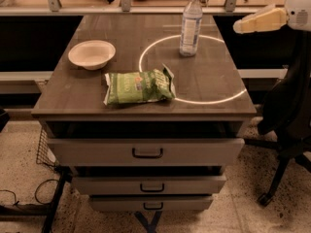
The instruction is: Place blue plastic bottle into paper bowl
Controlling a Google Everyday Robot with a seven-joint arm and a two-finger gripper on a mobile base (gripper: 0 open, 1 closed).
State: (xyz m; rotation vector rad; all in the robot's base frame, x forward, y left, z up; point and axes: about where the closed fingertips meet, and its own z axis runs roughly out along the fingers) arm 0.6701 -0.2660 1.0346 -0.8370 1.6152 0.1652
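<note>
Cream gripper [240, 27] hangs past the wooden counter's [214, 96] right edge; open or closed, can't tell. Clear plastic bottle w/ pale blue label [190, 25] upright, text unreadable. Cream round paper bowl [92, 54] well left.

The gripper [238, 27] is pale cream and hangs at the upper right, past the desk's edge. The desk [73, 89] is grey-brown wood grain with a bright white ring [209, 102]. The bottle [191, 25] is clear with a white cap and bluish label. The bowl [92, 54] is cream-white, the bag [138, 86] green, and the floor [19, 164] speckled beige.
</note>
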